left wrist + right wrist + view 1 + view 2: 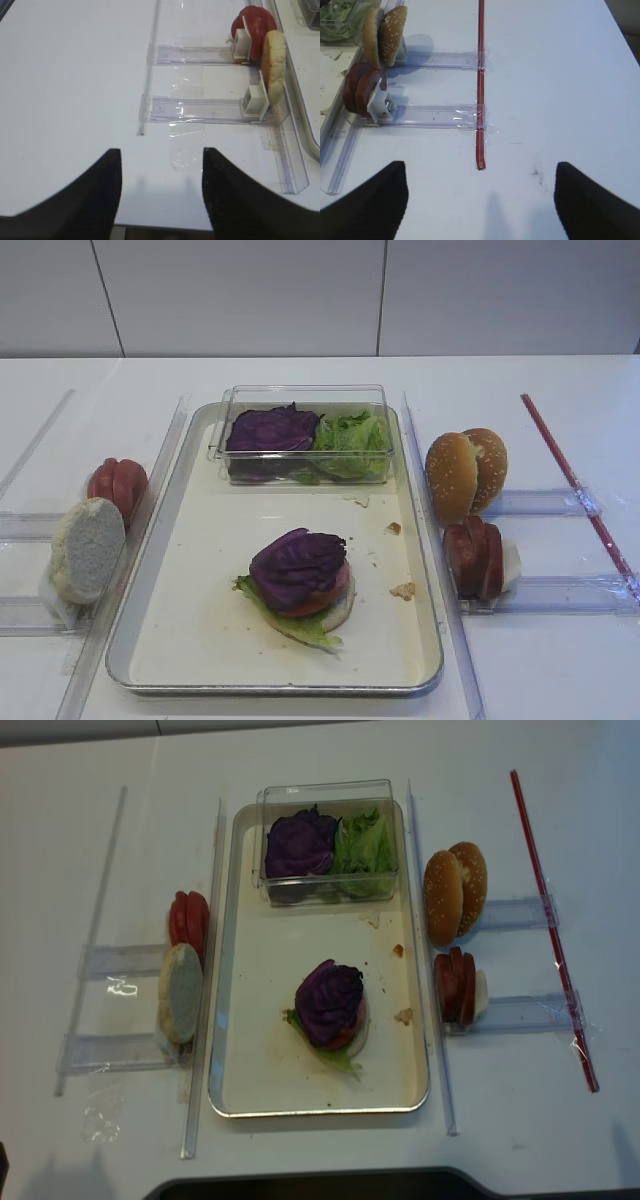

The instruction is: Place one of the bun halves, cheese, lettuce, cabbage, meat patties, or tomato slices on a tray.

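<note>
**Between placements: stack topped with cabbage**

Cabbage (297, 565) crowns the stack at lower centre of the tray (190, 640). Left end effector (161, 192) and right end effector (481, 200) hover empty, jaws apart. Next likely a patty (476, 558), right of frame.

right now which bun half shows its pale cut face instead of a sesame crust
The bun half standing in the rack left of the tray, beside the tomato slices. The two bun halves right of the tray show sesame-speckled crusts.

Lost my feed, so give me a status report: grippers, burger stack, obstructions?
Left gripper and right gripper open, empty, over bare table. Cabbage tops stack on tray. Nothing in the way.
</note>
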### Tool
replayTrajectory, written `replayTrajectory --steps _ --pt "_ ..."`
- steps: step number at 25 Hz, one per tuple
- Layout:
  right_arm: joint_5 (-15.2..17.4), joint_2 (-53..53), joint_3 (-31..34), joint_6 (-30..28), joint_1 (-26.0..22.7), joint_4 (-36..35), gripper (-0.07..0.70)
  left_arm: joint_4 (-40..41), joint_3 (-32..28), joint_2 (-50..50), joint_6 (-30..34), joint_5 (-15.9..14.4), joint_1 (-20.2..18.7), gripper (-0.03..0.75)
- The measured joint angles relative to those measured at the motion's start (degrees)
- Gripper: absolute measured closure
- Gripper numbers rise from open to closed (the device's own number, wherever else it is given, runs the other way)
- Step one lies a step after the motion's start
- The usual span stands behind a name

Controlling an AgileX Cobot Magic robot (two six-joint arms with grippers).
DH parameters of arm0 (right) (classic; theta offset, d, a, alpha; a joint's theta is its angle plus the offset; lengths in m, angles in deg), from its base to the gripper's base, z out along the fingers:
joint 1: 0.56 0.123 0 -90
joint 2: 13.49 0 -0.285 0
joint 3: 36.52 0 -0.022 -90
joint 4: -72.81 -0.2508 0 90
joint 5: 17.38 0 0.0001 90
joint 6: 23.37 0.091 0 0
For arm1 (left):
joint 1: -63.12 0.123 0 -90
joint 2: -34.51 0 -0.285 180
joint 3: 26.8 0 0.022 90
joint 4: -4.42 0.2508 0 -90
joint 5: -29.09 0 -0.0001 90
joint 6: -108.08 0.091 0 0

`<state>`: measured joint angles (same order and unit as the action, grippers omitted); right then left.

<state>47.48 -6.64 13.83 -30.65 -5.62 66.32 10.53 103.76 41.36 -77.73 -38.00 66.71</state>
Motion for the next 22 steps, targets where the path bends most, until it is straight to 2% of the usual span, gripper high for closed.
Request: replayTrajectory --steps 22 --pt "0.0 0.0 0.0 0.23 0.0 0.0 0.007 0.0 0.0 0.0 0.0 0.0 0.0 0.34"
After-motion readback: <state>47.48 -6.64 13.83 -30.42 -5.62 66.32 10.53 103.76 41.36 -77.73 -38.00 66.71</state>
